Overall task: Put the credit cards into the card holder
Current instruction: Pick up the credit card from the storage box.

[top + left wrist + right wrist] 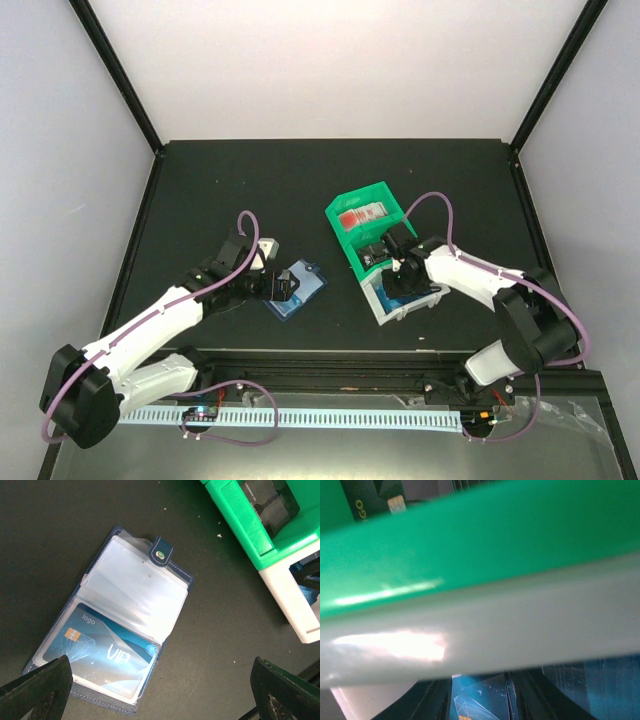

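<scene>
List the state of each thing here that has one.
Dark navy wallet-like card holder: open flat on the table.
Bright blue plastic card: sleeved in the holder.
Left gripper: open, empty.
Right gripper: in the white plastic bin, jaws flanking a blue card; grip unclear.

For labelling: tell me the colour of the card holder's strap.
Navy blue strap, pale stud; clearest in left wrist view.

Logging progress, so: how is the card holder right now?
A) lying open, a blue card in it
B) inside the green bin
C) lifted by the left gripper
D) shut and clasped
A: the card holder lies open on the table, a blue VIP card in its lower half.
</scene>
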You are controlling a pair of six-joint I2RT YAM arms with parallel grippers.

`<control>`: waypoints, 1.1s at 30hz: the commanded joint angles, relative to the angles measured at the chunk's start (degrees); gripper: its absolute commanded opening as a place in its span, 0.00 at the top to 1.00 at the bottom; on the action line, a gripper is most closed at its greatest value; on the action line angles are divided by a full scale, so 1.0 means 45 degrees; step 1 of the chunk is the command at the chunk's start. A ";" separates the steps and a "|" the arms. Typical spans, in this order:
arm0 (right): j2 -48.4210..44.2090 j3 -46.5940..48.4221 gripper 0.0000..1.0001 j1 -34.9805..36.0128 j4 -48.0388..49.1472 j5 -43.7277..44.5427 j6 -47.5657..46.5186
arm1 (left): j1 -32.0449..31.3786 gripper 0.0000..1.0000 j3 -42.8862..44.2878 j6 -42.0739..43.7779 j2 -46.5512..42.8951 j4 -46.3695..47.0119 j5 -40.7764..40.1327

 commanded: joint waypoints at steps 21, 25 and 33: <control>-0.0369 0.0518 0.80 -0.0057 -0.0299 -0.2298 -0.0142 | 0.0092 0.01 0.0464 0.0151 -0.0151 -0.0516 -0.0286; -0.0839 0.0453 0.80 -0.0057 -0.0534 -0.2908 0.0122 | 0.0093 0.01 0.0332 0.0057 -0.0291 -0.0427 -0.0262; -0.1136 0.0226 0.80 -0.0057 -0.0620 -0.3583 0.0407 | 0.0083 0.01 0.0226 -0.0044 -0.0353 -0.0440 -0.0262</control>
